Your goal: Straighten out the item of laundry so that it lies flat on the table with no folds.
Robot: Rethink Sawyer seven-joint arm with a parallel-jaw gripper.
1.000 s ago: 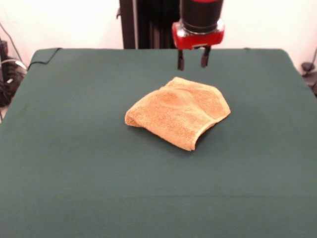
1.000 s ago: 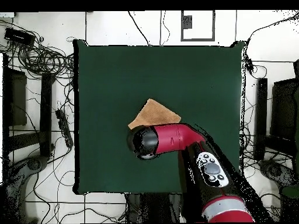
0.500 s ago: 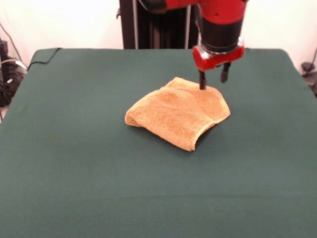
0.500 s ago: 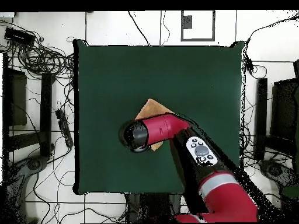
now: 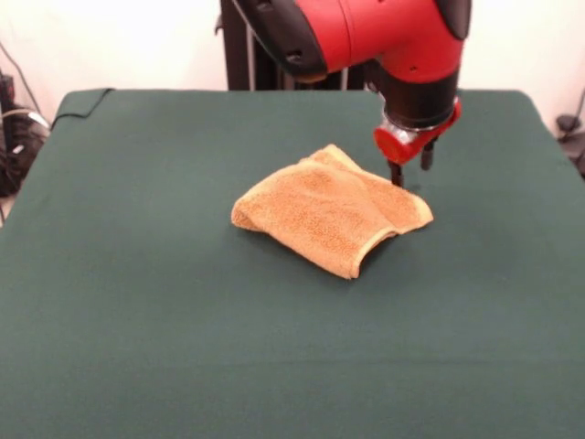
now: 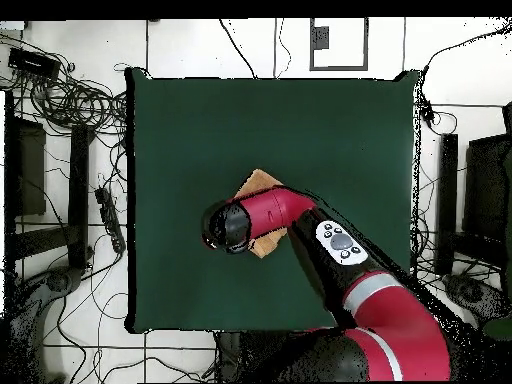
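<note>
Low, open tool (image 5: pixel 410 174) at towel (image 5: pixel 329 212)

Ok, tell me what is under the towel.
The towel lies bunched on the green table, one flap folded over. Only its own dark folds show at the open edge; whatever lies beneath is covered.

A pale wall (image 5: pixel 137 41) is running behind the scene, with a black upright column (image 5: pixel 236 44) standing against it. Light tiled floor (image 6: pixel 200 45) is surrounding the work area, with tangled black cables (image 6: pixel 60 95) lying across it and dark equipment (image 6: pixel 25 165) sitting alongside.
</note>
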